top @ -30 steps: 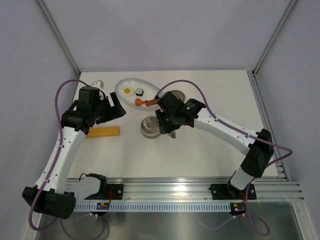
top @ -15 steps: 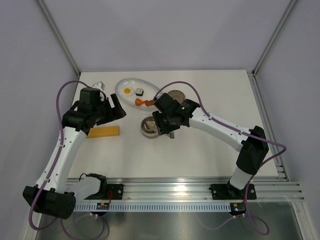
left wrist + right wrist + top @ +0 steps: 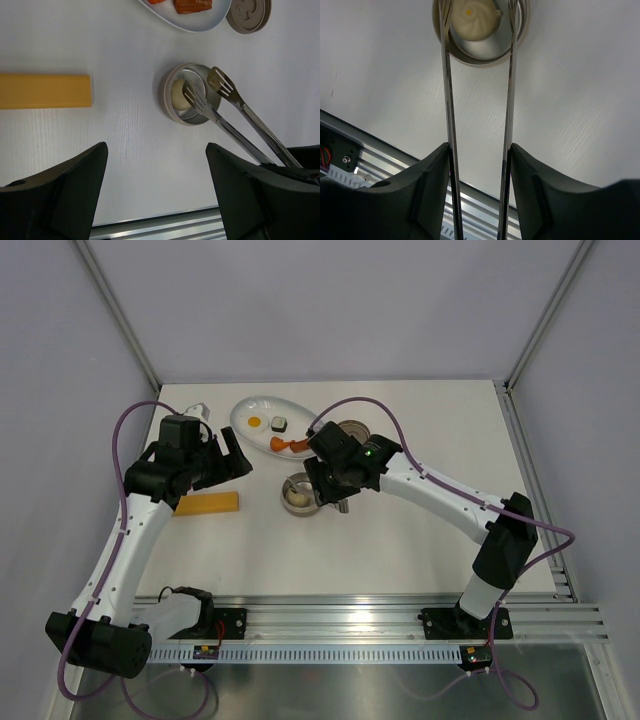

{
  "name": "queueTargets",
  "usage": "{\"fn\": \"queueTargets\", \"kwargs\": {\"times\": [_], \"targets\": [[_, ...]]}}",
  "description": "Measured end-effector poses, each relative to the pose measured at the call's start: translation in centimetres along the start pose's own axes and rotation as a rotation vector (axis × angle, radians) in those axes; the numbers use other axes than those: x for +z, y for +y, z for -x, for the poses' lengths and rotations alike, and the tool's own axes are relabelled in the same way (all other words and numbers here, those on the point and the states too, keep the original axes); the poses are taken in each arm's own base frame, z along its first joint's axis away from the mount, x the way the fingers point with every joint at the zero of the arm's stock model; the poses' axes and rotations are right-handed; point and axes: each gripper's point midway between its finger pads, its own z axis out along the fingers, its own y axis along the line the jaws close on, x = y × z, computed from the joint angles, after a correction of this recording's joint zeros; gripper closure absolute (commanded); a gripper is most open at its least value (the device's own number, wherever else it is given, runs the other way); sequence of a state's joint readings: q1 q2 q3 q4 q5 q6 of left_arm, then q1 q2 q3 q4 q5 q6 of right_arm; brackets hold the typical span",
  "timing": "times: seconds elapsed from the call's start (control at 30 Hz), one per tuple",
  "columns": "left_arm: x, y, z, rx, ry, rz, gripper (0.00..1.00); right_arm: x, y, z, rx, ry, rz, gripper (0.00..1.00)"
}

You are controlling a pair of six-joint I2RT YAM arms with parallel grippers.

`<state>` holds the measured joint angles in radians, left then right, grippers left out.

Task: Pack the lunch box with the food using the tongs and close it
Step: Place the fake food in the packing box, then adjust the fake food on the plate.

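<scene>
ball [image 3: 178, 93] in tin [image 3: 167, 101] | tongs [image 3: 230, 129] over tin | plate [image 3: 200, 22] behind | block [image 3: 45, 91] left

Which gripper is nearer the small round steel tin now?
Right. The right gripper is beside the tin, holding silver metal tongs over it; the left gripper is well apart.

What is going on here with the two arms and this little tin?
The right gripper holds the tongs, whose tips hang spread over the open steel tin. A beige bun lies inside the tin, between the tips. The egg, sushi roll and orange pieces sit on the white plate, and the lid lies on the table beside it. The left gripper hovers open and empty near a yellow block.
</scene>
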<state>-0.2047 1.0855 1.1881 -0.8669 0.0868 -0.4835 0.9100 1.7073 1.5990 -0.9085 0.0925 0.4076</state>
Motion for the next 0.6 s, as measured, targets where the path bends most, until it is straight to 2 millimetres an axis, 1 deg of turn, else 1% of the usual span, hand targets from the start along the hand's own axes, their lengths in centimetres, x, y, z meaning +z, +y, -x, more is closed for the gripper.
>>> {"fn": "queueTargets", "kwargs": {"times": [0.2,0.4,0.47,0.53,0.6], "targets": [[0.0,0.0,0.0,0.000,0.000,0.000,0.17,-1.7,0.1,1.6,-0.006,-0.055,-0.001,0.48],[0.1,0.0,0.0,0.001,0.002,0.001,0.16,-3.9,1.0,4.8,-0.007,-0.151,0.021,0.48],[0.1,0.0,0.0,0.001,0.008,0.004,0.16,-4.3,1.4,5.8,-0.010,-0.176,0.031,0.48],[0.2,0.0,0.1,0.003,0.011,0.005,0.16,-4.2,1.7,6.6,-0.013,-0.190,0.034,0.50],[0.3,-0.1,0.2,0.003,0.013,0.007,0.16,-3.7,2.0,7.5,-0.011,-0.195,0.029,0.50]]}}
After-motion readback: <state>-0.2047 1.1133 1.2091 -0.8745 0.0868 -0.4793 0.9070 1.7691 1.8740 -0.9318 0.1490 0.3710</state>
